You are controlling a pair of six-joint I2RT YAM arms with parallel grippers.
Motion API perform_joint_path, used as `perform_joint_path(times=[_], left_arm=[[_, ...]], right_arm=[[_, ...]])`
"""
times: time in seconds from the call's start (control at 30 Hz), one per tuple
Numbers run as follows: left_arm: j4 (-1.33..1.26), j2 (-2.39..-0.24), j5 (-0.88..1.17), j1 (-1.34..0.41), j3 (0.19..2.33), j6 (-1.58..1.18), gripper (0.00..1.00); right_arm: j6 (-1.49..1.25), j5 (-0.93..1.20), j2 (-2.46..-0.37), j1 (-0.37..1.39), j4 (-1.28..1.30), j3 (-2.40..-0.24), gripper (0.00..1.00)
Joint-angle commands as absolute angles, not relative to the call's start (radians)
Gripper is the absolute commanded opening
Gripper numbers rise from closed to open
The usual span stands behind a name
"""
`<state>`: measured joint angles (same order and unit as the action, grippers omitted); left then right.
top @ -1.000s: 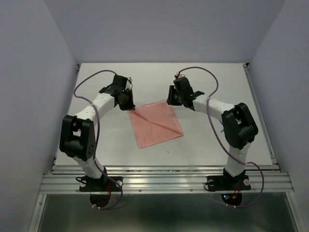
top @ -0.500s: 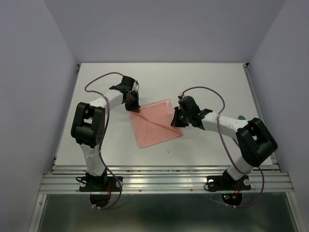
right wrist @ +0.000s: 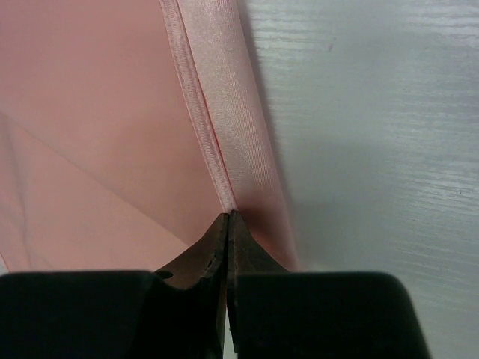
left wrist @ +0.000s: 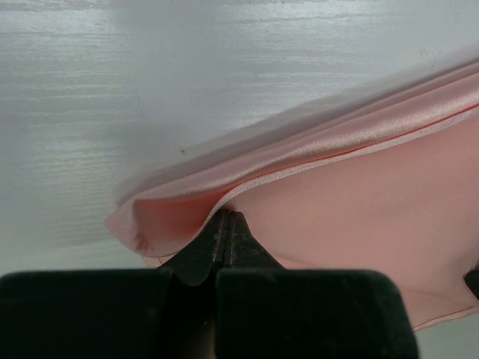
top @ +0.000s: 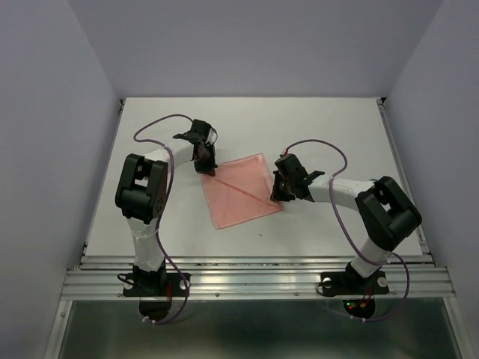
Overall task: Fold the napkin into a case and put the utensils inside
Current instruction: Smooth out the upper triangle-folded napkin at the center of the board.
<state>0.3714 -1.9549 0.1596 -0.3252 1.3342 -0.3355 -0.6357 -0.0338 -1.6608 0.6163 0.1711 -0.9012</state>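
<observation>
Left end effector (top: pixel 203 166), right end effector (top: pixel 278 194) tight on skewed napkin (top: pixel 238 196)

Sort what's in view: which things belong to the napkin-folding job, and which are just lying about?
Job in hand:
- napkin, spread on the table
- left hand, shut on its left corner
- right hand, shut on its right edge
- utensils: none visible

Not part of it:
- table
- purple cables on the arms

2 white-and-black arms, elbows bent, wrists angled inward toward each other. The left gripper (top: pixel 206 167) has its fingers pressed together, pinching a corner of the napkin (top: pixel 239 191). The right gripper (top: pixel 276 194) is likewise clamped on the napkin's right edge.
</observation>
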Motion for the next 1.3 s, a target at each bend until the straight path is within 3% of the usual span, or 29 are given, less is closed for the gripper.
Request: perform_joint_path(times=[0.0,0.43,0.8,1.07,1.27], left_arm=[[0.376,-1.899,0.126,-0.324,1.371,-0.341,0.0],[0.411,-1.81,0.104,-0.353,1.368,-0.353,0.0],[0.373,-1.775,0.17,-0.406,1.301,-0.405,0.0],[0.299,-1.822,0.216,-0.43,1.247,-0.442,0.0],[0.302,-1.809,0.204,-0.43,1.265,-0.426,0.0]], right_arm=[[-0.638,-0.1,-1.704,0.615,0.123,-0.907,0.02],[-0.617,-0.095,-1.62,0.65,0.13,-0.979,0.04],[-0.659,-0.015,-1.805,0.686,0.097,-1.124,0.05],[-0.692,-0.071,-1.928,0.686,0.106,-1.169,0.06],[-0.667,-0.107,-1.803,0.686,0.107,-1.155,0.06]])
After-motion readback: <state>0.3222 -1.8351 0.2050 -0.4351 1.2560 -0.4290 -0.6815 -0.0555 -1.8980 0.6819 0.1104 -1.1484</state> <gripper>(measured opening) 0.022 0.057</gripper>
